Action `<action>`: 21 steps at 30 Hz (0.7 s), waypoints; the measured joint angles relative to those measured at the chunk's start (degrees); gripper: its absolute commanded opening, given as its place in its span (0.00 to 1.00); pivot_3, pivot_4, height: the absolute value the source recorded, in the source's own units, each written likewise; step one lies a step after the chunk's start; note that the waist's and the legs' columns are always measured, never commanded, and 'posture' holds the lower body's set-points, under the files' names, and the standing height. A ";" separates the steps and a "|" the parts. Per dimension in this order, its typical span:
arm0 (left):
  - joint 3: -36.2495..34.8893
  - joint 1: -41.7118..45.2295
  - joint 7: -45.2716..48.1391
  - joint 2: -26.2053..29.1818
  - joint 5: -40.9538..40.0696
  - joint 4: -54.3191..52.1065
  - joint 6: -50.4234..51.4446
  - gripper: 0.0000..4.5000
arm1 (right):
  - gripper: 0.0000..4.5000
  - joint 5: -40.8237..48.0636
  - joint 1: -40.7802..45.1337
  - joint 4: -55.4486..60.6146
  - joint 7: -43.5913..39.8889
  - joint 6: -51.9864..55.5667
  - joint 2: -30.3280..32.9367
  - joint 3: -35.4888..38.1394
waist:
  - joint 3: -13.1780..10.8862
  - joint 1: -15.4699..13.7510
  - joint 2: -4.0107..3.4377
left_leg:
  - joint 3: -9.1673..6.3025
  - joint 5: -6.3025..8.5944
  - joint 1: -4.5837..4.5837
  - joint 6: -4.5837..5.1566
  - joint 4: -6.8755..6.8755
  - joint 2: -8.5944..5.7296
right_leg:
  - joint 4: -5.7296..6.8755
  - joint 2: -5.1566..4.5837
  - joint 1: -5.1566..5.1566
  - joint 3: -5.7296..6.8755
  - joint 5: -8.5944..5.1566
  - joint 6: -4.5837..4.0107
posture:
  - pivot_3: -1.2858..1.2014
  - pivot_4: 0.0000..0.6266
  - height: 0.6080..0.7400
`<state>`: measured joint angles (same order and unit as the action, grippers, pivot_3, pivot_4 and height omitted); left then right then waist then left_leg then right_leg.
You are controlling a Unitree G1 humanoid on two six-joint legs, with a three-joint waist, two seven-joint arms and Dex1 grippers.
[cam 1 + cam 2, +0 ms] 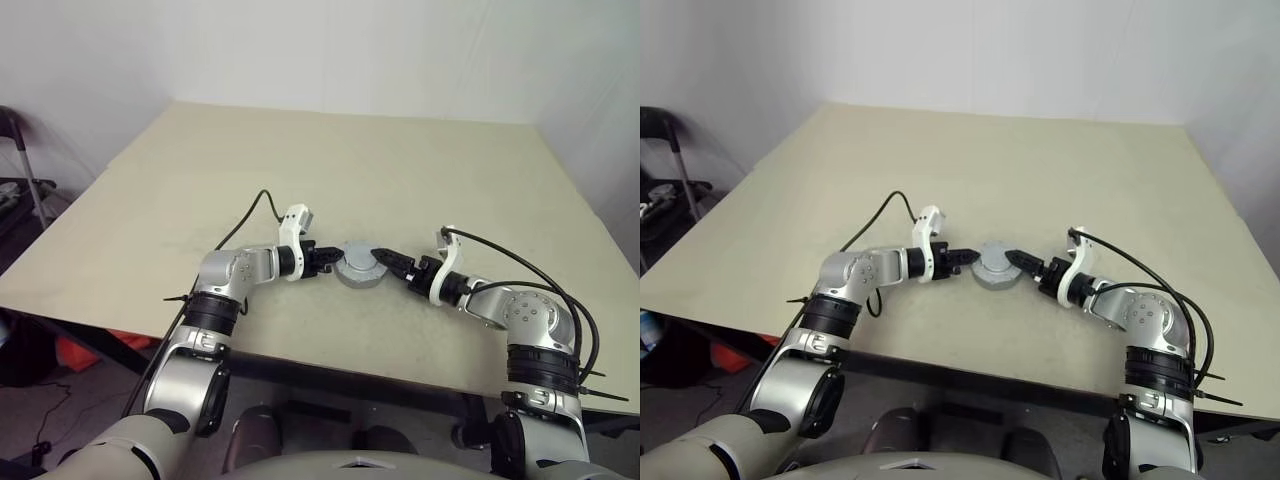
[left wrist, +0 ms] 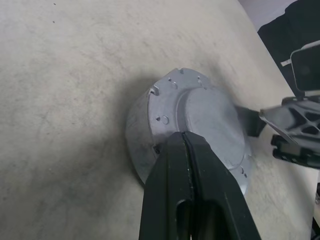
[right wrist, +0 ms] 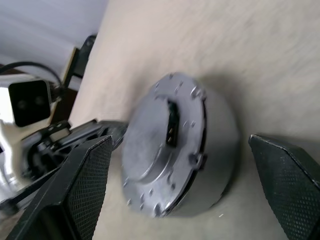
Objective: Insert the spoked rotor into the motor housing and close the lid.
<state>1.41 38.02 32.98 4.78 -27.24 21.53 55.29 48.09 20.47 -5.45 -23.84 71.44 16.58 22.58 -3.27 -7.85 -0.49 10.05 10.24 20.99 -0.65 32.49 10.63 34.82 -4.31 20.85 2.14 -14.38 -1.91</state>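
Near the front-centre of the table [image 1: 420, 180], the motor housing [image 1: 361, 273] sits with the lid [image 2: 210, 120] already on top; the spoked rotor is presumably inside. The left gripper [image 1: 329, 259], fingers pressed together and holding nothing, touches the lid's edge from nine o'clock. The right gripper [image 1: 392, 263] stands spread wide at three o'clock, one finger [image 3: 82, 185] on each side of the assembly, gripping nothing. The risk is that a sideways push from the shut fingers skids the housing across the table or cocks the lid, since nothing clamps it.
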 measured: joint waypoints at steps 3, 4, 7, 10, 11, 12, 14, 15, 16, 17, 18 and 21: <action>-0.14 0.20 -0.09 0.38 0.43 0.72 -0.64 0.00 | 0.99 2.36 0.09 1.01 1.21 3.22 -1.91 0.83 | 0.03 0.00 -0.05 | 0.00 0.00 0.02 0.00 0.00 0.00 | 0.00 0.00 0.02 0.00 0.00 0.00 | 0.52 0.00 1.00; -0.20 0.21 -0.16 0.64 0.63 0.90 -0.91 0.00 | 0.99 2.83 0.28 1.56 1.56 3.98 -2.24 1.01 | 0.03 0.00 -0.05 | 0.00 0.00 0.02 0.00 0.00 0.00 | 0.00 0.00 0.03 0.00 0.00 0.00 | 0.52 0.00 1.00; -0.75 0.63 -0.73 1.03 1.30 1.80 -1.50 0.00 | 0.99 3.86 1.38 2.51 2.27 5.34 -3.22 1.31 | 0.04 0.28 -0.06 | 0.00 -0.01 0.00 -0.01 -0.01 0.02 | 0.01 0.01 0.03 0.00 0.00 0.00 | 0.52 0.00 1.00; -0.96 0.96 -0.86 1.04 1.88 2.29 -1.97 0.00 | 0.99 2.65 1.48 2.40 2.81 4.44 -3.67 0.09 | 0.04 0.62 -0.06 | 0.00 -0.03 0.00 -0.05 -0.03 0.04 | 0.01 0.01 0.06 0.00 0.00 0.00 | 0.52 0.00 1.00; -0.98 1.03 -0.90 1.04 2.02 2.33 -2.16 0.00 | 0.99 1.81 1.64 1.80 2.82 3.72 -3.83 -0.58 | 0.04 0.74 -0.07 | 0.00 -0.03 0.00 -0.06 -0.04 0.04 | 0.02 0.01 0.07 0.00 0.00 0.00 | 0.52 0.00 1.00; -0.98 1.12 -0.95 0.96 2.13 2.32 -2.30 0.00 | 0.99 1.15 1.85 1.15 2.80 2.97 -4.19 -1.43 | 0.05 0.77 -0.07 | 0.01 -0.05 0.01 -0.09 -0.05 0.04 | 0.03 0.01 0.10 0.00 0.00 0.00 | 0.52 0.00 1.00; -0.97 1.15 -0.95 0.87 2.19 2.29 -2.31 0.00 | 0.99 -0.45 2.82 -0.13 2.82 1.78 -5.14 -3.68 | 0.06 0.75 -0.09 | 0.01 -0.08 0.03 -0.13 -0.11 0.04 | 0.04 0.01 0.15 0.01 0.00 0.00 | 0.52 0.00 1.00; -0.96 1.14 -0.96 0.82 2.20 2.29 -2.30 0.00 | 0.99 -0.95 3.28 -0.52 2.80 1.38 -5.31 -4.56 | 0.06 0.63 -0.10 | 0.00 -0.08 0.07 -0.13 -0.12 0.03 | 0.03 0.01 0.16 0.01 0.00 0.00 | 0.52 0.00 1.00; -0.99 1.10 -1.00 0.86 2.26 2.29 -2.30 0.00 | 0.96 -1.23 3.63 -0.79 2.74 1.08 -5.26 -5.05 | 0.06 0.53 -0.10 | 0.00 -0.07 0.10 -0.13 -0.12 0.02 | 0.00 0.01 0.16 0.01 0.00 0.00 | 0.52 0.00 1.00; -1.06 1.01 -1.02 1.01 2.32 2.29 -2.30 0.00 | 0.91 -1.59 3.88 -1.09 2.64 0.83 -5.17 -5.52 | 0.06 0.50 -0.10 | 0.00 -0.07 0.12 -0.12 -0.12 0.01 | -0.01 0.01 0.16 0.01 0.00 0.00 | 0.52 0.00 1.00; -1.18 0.90 -1.04 1.22 2.41 2.29 -2.32 0.00 | 0.86 -2.09 4.15 -1.56 2.63 0.65 -5.06 -5.90 | 0.06 0.48 -0.10 | 0.00 -0.06 0.12 -0.11 -0.12 0.00 | -0.02 0.00 0.16 0.00 0.01 0.01 | 0.52 0.00 1.00; -1.37 0.80 -1.13 1.31 2.62 2.29 -2.41 0.00 | 0.65 -2.94 4.31 -3.02 2.58 -0.01 -4.99 -6.02 | 0.06 0.46 -0.10 | 0.00 -0.06 0.12 -0.11 -0.12 0.00 | 0.00 0.01 0.17 0.01 0.01 0.00 | 0.52 0.00 1.00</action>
<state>0.05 38.82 31.85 6.09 -24.62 23.82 52.88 45.16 24.78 -8.47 -21.26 71.43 11.60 16.55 -3.21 -7.39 -0.59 10.05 10.17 21.10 -0.77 32.36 10.63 34.82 -4.30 21.03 2.15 -14.37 -1.90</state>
